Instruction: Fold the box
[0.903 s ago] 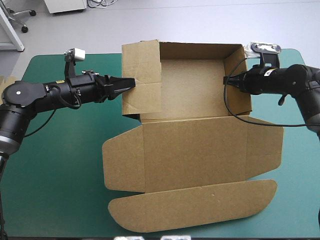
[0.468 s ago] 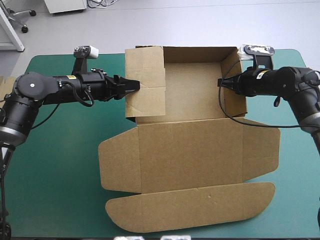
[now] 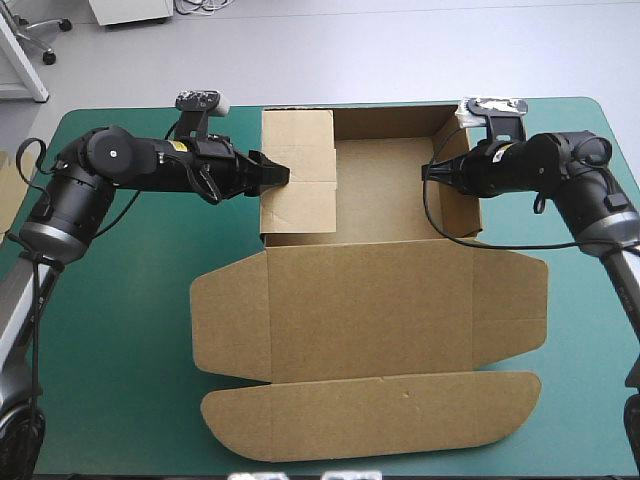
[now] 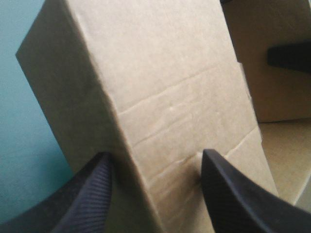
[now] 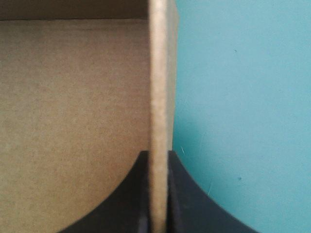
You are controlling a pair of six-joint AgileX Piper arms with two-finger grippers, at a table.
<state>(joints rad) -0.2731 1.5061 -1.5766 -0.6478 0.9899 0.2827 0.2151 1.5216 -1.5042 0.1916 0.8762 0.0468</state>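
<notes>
The brown box (image 3: 380, 300) lies on the teal-green cover (image 3: 120, 300), its far part a tray with raised walls and its lid flat toward the front edge. My left gripper (image 3: 280, 175) reaches in from the left to the tray's left wall (image 3: 298, 185). In the left wrist view its fingers stand apart astride that wall (image 4: 170, 87), the gripper (image 4: 155, 162) open. My right gripper (image 3: 431, 172) is shut on the top edge of the right wall (image 3: 458, 200). The right wrist view shows that edge (image 5: 158, 73) pinched in the gripper (image 5: 158, 167).
More brown board (image 3: 10, 190) shows at the table's left edge. The tray's back wall (image 3: 385, 107) stands close to the table's far edge. The lid's rounded front flap (image 3: 370, 415) lies near the front edge. The right gripper's black finger (image 4: 291, 57) shows across the tray.
Both grippers have moved toward each other and slightly lower. The side walls came inward with them, the right one more upright, and the whole box slid a little to the left.
</notes>
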